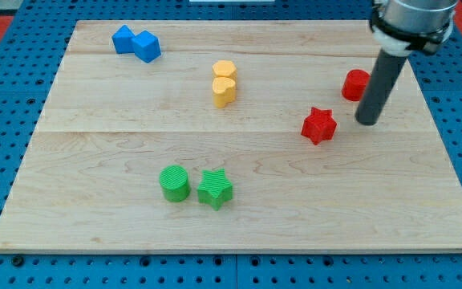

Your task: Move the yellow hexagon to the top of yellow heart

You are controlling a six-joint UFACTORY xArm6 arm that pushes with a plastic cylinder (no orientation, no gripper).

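Observation:
The yellow hexagon (224, 70) sits directly above the yellow heart (224, 91), touching it, near the middle of the upper half of the wooden board (95, 160). My tip (367, 122) is far to the view's right of both. It stands just below the red round block (356, 84) and to the right of the red star (319, 125), touching neither.
Two blue blocks (136, 42) lie side by side at the board's top left. A green cylinder (174, 183) and a green star (214, 189) sit together at the lower middle. A blue pegboard surrounds the board.

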